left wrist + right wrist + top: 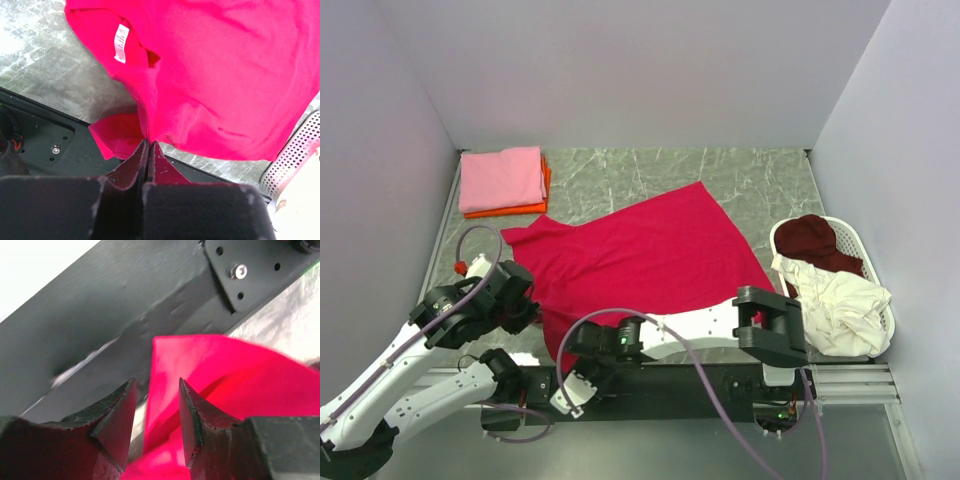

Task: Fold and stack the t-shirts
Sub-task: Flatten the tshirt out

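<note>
Gripping the crimson t-shirt (pixel 210 75), left hand (pixel 148 150) faces its label (pixel 121 44) (unseen overhead).

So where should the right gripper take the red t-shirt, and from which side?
The loose corner on the near edge of the red t-shirt, from the near side. It sticks out past the table over the black base plate, both faces free, and stands between the open fingers of the right gripper. The left gripper is shut on fabric near the neck label.

The right arm (pixel 700 330) hides the crimson shirt's (pixel 650 250) near edge. The pink shirt (pixel 502 178) covers most of the orange shirt (pixel 505 211). The label's (pixel 121 43) print is unreadable.
</note>
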